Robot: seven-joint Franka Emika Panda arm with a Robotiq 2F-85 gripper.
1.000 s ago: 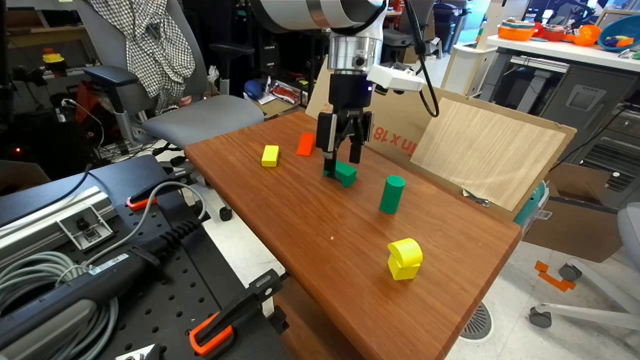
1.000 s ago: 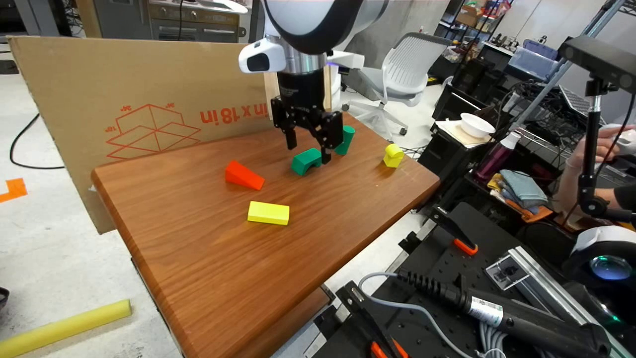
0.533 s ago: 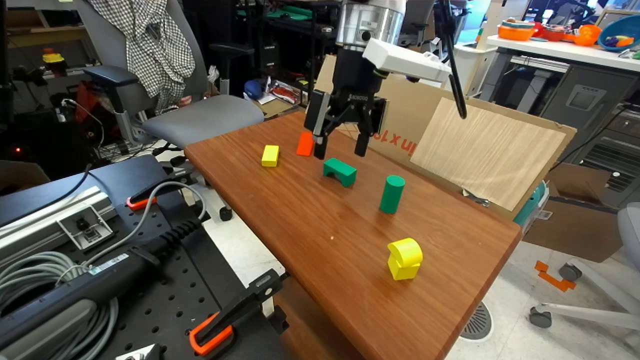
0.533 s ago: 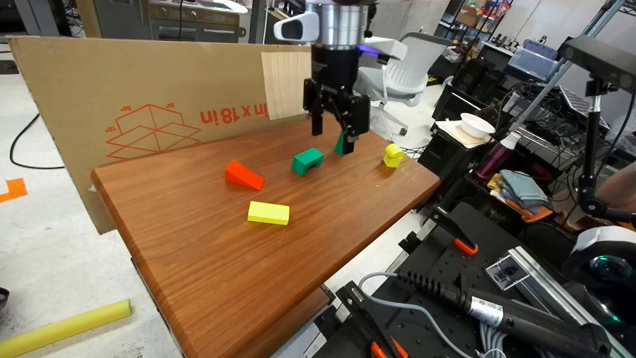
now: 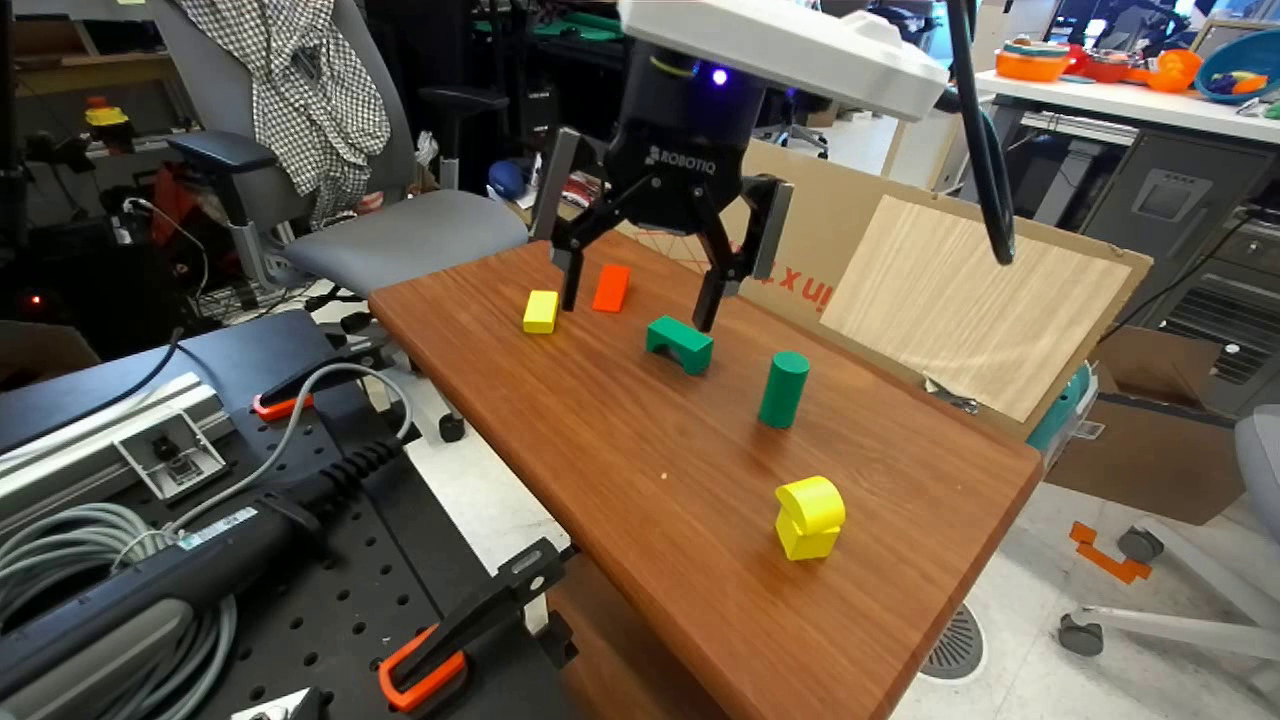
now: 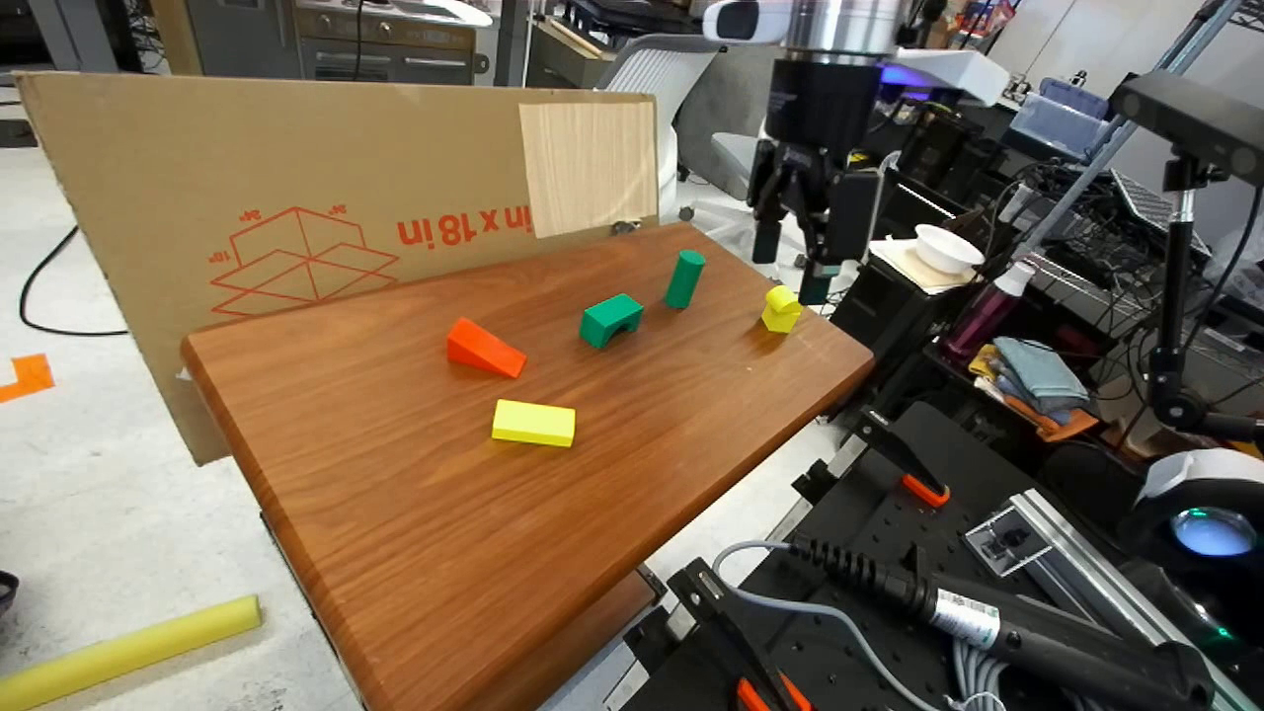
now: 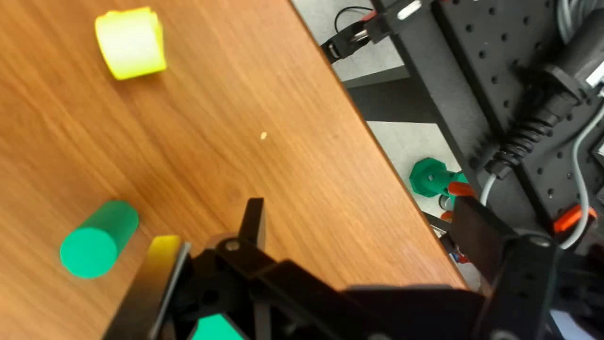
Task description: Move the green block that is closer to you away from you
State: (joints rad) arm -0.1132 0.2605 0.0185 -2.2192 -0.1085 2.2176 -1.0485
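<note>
The green block [image 5: 682, 340] is a low arch lying on the wooden table. It also shows in another exterior view [image 6: 609, 318], and a bit of it shows at the bottom of the wrist view [image 7: 214, 330], mostly hidden by a finger. My gripper [image 5: 637, 310] is open and empty, raised above the table and apart from the block; in another exterior view the gripper [image 6: 790, 272] is well to the right of it. In the wrist view the fingers [image 7: 361, 212] are wide apart with only table and floor between them. An upright green cylinder [image 5: 784, 390] stands near the block.
A yellow stack [image 5: 810, 520] stands near the table [image 5: 640, 450] end. A flat yellow block [image 6: 533, 423] and an orange-red wedge [image 6: 484, 349] lie at the other end. A cardboard sheet [image 6: 326, 178] stands along one table edge; a black pegboard cart [image 5: 340, 600] is opposite.
My gripper has left the green block, lifting up and moving towards the black cart's side of the table. The block and the other pieces have stayed in place.
</note>
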